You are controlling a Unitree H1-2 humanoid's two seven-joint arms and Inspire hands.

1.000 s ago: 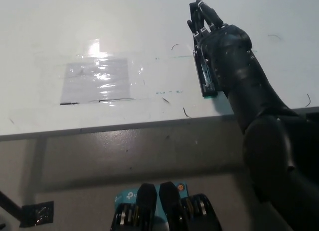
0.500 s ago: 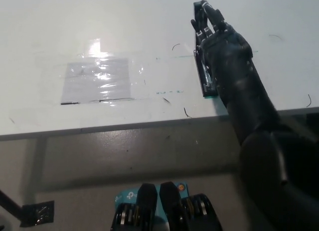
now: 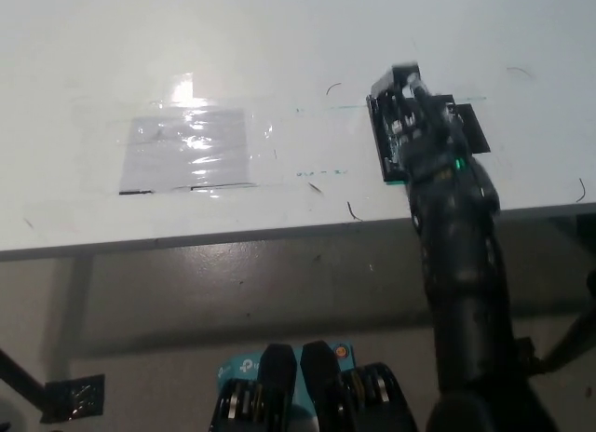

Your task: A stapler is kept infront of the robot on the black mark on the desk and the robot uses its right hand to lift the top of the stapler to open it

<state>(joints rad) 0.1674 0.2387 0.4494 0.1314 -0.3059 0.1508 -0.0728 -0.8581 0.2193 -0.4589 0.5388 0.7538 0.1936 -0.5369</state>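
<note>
I have the black right hand (image 3: 421,125) over the long, dark, narrow stapler (image 3: 384,139), which lies on the white desk (image 3: 279,60) near its front edge. The stapler runs lengthwise directly under my palm, and only its left flank and both ends show past the hand. A black patch (image 3: 468,129), probably the mark, peeks out just right of the hand. The hand is turned edge-on to the camera, so I cannot tell whether the fingers are closed on the stapler's top or merely resting there. The white left hand is out of view.

To do this step well, I judge I should hook the fingertips under the far lip of the top arm, keep the base pinned on the desk, and raise in a slow arc about the hinge. Pulling straight up would likely lift the whole stapler off its mark. The clear taped sheet (image 3: 186,151) lies well off to the hand's left, clear of the work.
</note>
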